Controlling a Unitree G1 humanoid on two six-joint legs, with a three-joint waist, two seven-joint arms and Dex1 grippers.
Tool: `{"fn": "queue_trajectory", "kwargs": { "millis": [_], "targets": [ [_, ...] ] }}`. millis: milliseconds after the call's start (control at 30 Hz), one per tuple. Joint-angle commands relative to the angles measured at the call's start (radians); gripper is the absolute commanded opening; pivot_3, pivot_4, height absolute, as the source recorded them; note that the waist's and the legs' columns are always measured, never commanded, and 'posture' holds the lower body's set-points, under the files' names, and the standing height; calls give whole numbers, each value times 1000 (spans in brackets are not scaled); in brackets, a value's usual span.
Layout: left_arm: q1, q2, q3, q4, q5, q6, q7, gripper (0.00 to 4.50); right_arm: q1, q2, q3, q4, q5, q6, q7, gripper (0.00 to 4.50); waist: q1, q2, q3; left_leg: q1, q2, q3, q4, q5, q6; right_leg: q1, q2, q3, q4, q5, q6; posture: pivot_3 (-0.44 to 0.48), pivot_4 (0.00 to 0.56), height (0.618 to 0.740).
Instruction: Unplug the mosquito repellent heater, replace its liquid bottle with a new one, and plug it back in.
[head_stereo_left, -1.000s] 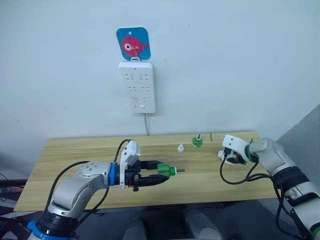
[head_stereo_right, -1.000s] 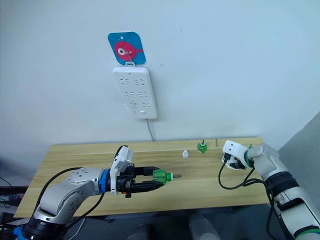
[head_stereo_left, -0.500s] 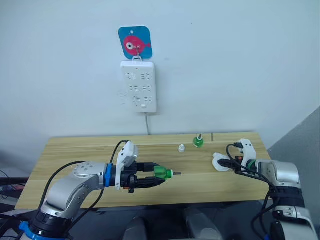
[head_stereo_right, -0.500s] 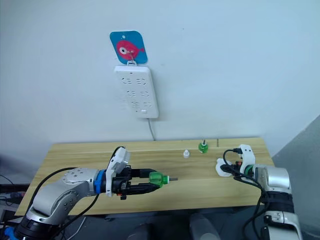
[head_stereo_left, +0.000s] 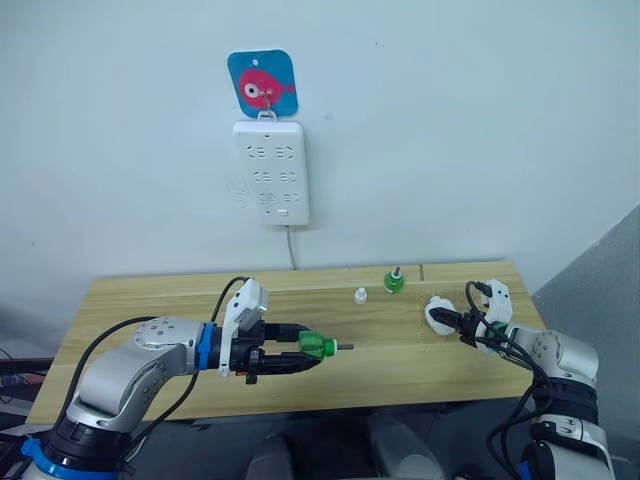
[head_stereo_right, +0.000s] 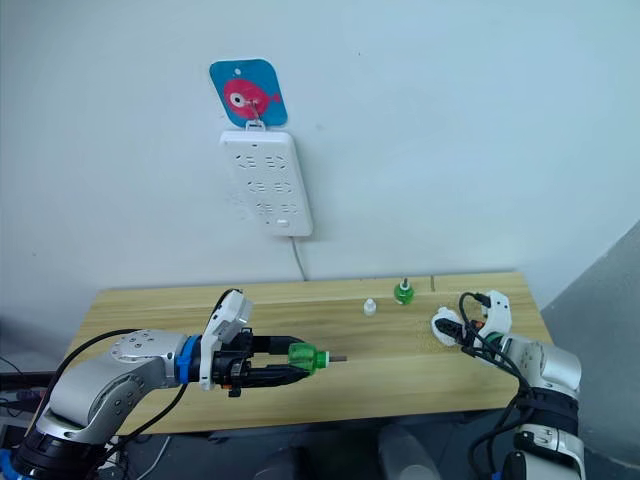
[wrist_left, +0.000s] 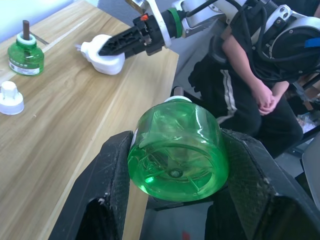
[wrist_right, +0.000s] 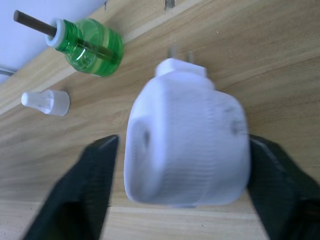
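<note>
My left gripper (head_stereo_left: 312, 348) is shut on the new green bottle (wrist_left: 175, 150) and holds it sideways above the table's front middle. The bottle has no cap on, and its wick stem points toward the right arm. The white mosquito repellent heater (wrist_right: 185, 145) sits low over the table's right part, prongs toward the wall. My right gripper (head_stereo_left: 455, 320) is opening around its sides. The old liquid bottle (head_stereo_left: 394, 283), green with a bare dark wick, stands upright near the table's back edge, a little left of the heater.
A small white cap (head_stereo_left: 360, 295) lies left of the standing bottle. The white power strip (head_stereo_left: 270, 172) hangs on the wall above the wooden table (head_stereo_left: 150, 290), under a blue fish hook. A person (wrist_left: 250, 75) in dark clothes sits beyond the table's right end.
The right arm has swung round, so its gripper now points left with the heater low over the table. The left gripper keeps the bottle and has drifted slightly left.
</note>
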Motion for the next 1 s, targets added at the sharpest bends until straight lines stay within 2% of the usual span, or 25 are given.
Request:
{"fn": "queue_trajectory", "kwargs": {
  "millis": [33, 200, 333, 533, 667, 833, 1000],
  "targets": [
    [-1, 9, 26, -33, -23, 0, -8, 2354, -5, -31, -29, 0, 34, -36, -11, 4500, 1, -1, 2, 0, 0, 0, 0, 0, 0, 0, 0, 0, 0, 0, 0, -149, 155, 740],
    [3, 7, 25, -38, -23, 3, -6, 2354, 14, -66, -19, -16, 50, -39, -7, 4500, 0, -2, 6, 0, 0, 0, 0, 0, 0, 0, 0, 0, 0, 0, 0, -149, 155, 740],
    [4, 4, 25, -41, -22, 4, -3, 2354, 68, -127, 42, -58, 48, -40, 32, 4500, 2, -3, 7, 0, 0, 0, -1, 0, 0, 0, 0, 0, -1, 0, 0, -149, 156, 740],
    [15, 0, 28, -41, -17, -5, -1, 2354, 178, -276, 129, -260, 55, -56, 110, 4500, 4, -2, 13, 0, 0, 1, -2, 0, 0, 0, 0, 1, -2, 0, 1, -147, 161, 740],
    [26, -4, 26, -43, -12, -14, 1, 2354, 203, -342, 172, -392, 37, -23, 82, 4500, 0, -2, 15, 0, 0, 1, -2, 0, 0, 0, 0, 1, -2, 0, 1, -155, 164, 740],
    [29, -16, 15, -40, -7, -27, 6, 2354, 164, -309, 249, -526, -4, 106, -65, 4500, 2, -4, 16, 0, 0, 1, -2, 0, 0, -1, 0, 1, -2, -1, 1, -166, 164, 740],
    [21, -32, 3, -23, 3, -39, 3, 2354, 97, -162, 317, -540, -91, 179, -263, 4500, 2, -5, 17, -2, 0, 1, -3, 0, 0, -2, -1, 1, -3, -1, 1, -176, 162, 740]
  ]
}}
